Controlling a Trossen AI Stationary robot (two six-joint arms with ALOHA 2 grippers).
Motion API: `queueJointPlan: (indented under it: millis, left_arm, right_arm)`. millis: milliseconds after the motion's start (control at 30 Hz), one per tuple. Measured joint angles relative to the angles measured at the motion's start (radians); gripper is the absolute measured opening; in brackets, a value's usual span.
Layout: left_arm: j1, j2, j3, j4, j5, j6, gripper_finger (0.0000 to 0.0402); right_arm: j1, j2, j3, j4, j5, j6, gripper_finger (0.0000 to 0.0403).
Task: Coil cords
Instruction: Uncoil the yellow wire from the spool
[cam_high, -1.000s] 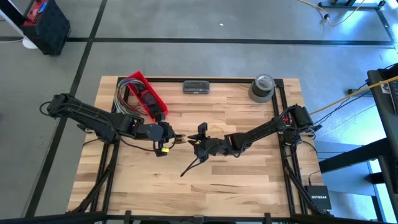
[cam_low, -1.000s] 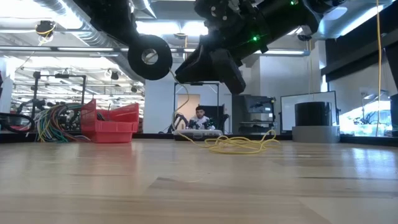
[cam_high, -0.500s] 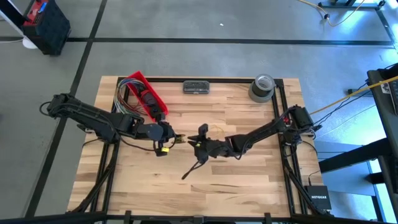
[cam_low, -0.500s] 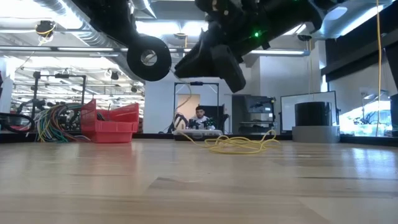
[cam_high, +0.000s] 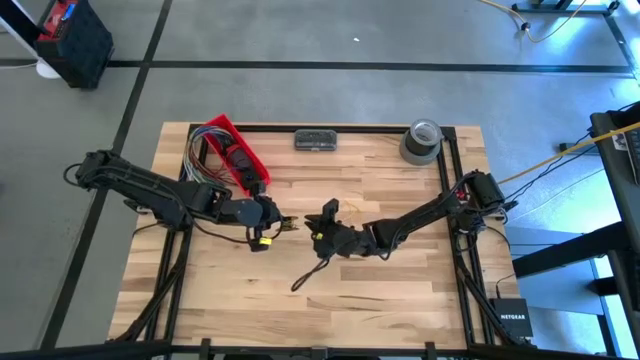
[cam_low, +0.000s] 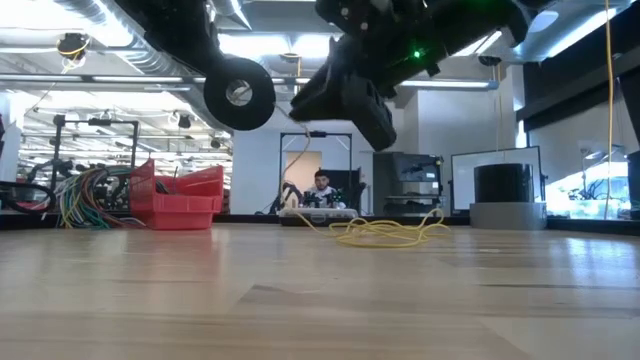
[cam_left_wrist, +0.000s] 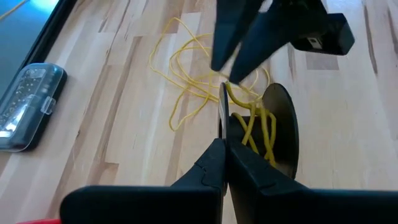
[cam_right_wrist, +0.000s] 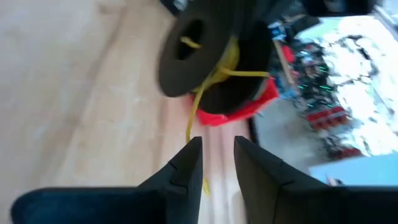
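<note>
A black spool (cam_low: 238, 92) with yellow cord wound on it hangs above the middle of the table, with my left gripper (cam_high: 287, 222) shut on it. The cords' loose end lies in slack yellow loops (cam_left_wrist: 186, 81) on the wood, toward the far edge (cam_low: 390, 232). From the spool (cam_right_wrist: 205, 56) one strand (cam_right_wrist: 191, 127) runs down into the gap between my right gripper's (cam_right_wrist: 217, 155) parted fingers. That gripper (cam_high: 322, 228) stands open, just right of the spool and above the table. My left gripper pinches one thin flange of the spool (cam_left_wrist: 222, 112) at its rim, between the two shut fingers. The fingers slant down from the table's left. The spool is lifted clear of the table, its discs upright. My right gripper has the strand between its fingers; whether a finger touches it I cannot tell.
A red bin (cam_high: 238, 150) with multicoloured wires (cam_high: 200, 158) stands at the far left, a clear case (cam_high: 318, 140) at the far middle, and a tape roll (cam_high: 422, 140) at the far right. A person (cam_low: 322, 185) sits in the room beyond.
My right gripper has turned at the wrist beside the spool and tipped a little, staying nearly in place. My left gripper and the spool have kept still.
</note>
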Motion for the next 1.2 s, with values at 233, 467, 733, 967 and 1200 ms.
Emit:
queueJointPlan:
  millis: [233,467,733,967,1200]
  left_arm:
    - [0.0,0.0,0.0,0.0,0.0,-0.002,0.0005]
    - [0.0,0.0,0.0,0.001,0.0,-0.002,0.0005]
    - [0.005,0.0,0.0,0.001,0.0,-0.004,0.0005]
    - [0.005,0.0,0.0,0.002,0.0,-0.001,0.0005]
    - [0.005,0.0,0.0,0.002,0.0,0.0,0.0005]
  right_arm:
    - [-0.016,0.0,0.0,-0.045,-0.126,0.059,0.0094]
    - [0.011,-0.029,0.0,-0.049,0.084,-0.032,0.0094]
    - [0.002,-0.037,0.0,-0.056,-0.16,0.054,0.0094]
    - [-0.041,-0.032,0.0,-0.064,-0.099,0.114,0.0094]
    - [-0.051,-0.01,0.0,-0.069,-0.166,0.122,0.0094]
